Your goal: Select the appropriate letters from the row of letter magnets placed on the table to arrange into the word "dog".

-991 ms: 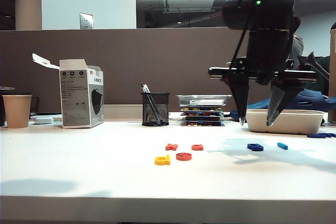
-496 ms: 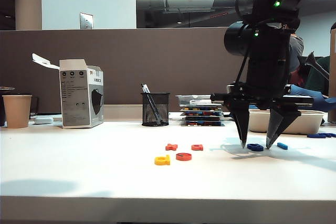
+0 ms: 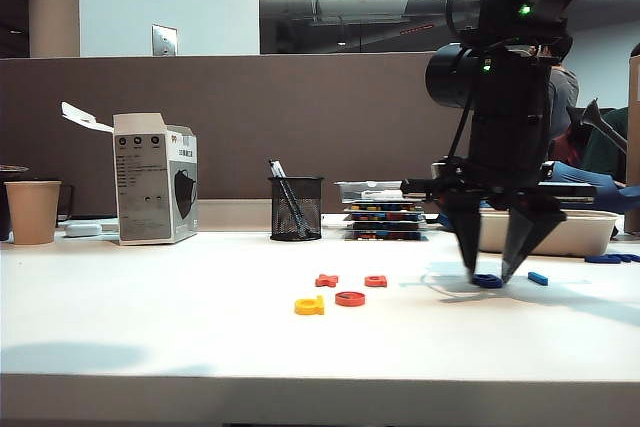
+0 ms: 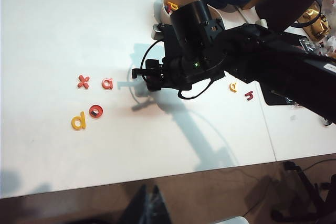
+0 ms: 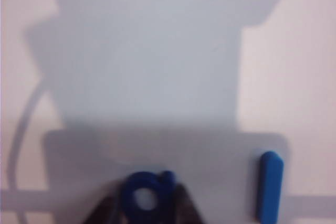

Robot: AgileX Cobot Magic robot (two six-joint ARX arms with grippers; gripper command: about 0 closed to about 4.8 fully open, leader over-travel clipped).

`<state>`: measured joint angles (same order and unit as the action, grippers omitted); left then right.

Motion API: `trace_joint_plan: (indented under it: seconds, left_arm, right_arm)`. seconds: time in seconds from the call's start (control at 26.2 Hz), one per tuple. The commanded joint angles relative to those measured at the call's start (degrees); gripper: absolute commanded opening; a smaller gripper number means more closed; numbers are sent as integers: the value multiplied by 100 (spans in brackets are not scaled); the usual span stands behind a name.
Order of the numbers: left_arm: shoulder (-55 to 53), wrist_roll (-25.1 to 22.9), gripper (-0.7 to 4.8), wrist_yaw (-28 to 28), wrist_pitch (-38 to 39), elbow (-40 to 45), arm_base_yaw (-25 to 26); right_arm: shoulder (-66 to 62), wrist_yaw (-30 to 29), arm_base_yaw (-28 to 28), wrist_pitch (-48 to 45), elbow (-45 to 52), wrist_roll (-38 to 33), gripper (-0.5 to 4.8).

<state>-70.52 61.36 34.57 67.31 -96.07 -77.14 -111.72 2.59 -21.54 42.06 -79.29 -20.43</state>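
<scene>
I have the right gripper (image 3: 489,276) pointing straight down at the table (image 3: 200,347), its two dark fingers (image 5: 181,203) narrowed to either side of the dark blue looped letter (image 5: 144,196), tips at the table surface; from my wrist camera the fingers sit just against the letter's flanks, though I cannot tell whether they are actually pinching it, and the letter lies flat on the white top. Just beside that gripper, on the side away from the other letters, lies the thin light blue bar (image 5: 270,184), apart from the fingers. Well off to the other side of the gripper I see the yellow stemmed letter (image 3: 309,305) and the red ring letter (image 3: 350,298) lying close together, with the red-orange cross (image 3: 326,280) and another red-orange letter (image 3: 375,281) just behind them. The left gripper is out of the exterior view, its shut fingertips showing only at the bottom edge of its own wrist view; its wrist camera looks down on the right arm from high above
</scene>
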Motion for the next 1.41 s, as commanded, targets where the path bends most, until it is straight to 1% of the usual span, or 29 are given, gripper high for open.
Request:
trace_joint_plan:
  seconds: [0.04,0.23,0.3,0.42,0.69,0.76,0.91,1.07,1.18,1.41]
  left_arm:
    - [11,-2,-5,20,-11,-15,9]
    - [11,-2,-5,20,-11,-13,9]
    - [11,-2,-5,20,-11,-13,9]
    - [11,-2,-5,17,-11,-13,9]
    - [11,-2,-5,20,-11,-15,9]
    - [11,-2,-5,17,-11,-13,9]
    - [11,-2,-5,20,-11,-15,9]
    - [11,-2,-5,22,-11,-15,9]
    - [11,-2,-5,17,-11,-13,9]
    - [11,-2,-5,20,-9,-15,9]
  right_arm:
    - [-96,-125,-13,173,59,-7,93]
    - [-94,-127,-13,181,57,-9,92]
    - [-83,-144,-13,205,52,-9,83]
    - [-22,-238,-13,407,-33,-7,82]
    - [566,-474,-61,627,-101,-61,82]
    - [667,-597,-208,881,-98,-76,83]
    - [667,-599,-442,999,-72,-109,83]
    - [664,-597,-640,881,-55,-354,83]
    - [662,-597,-776,769,-17,-387,83]
    - [662,-597,-988,511,323,-579,83]
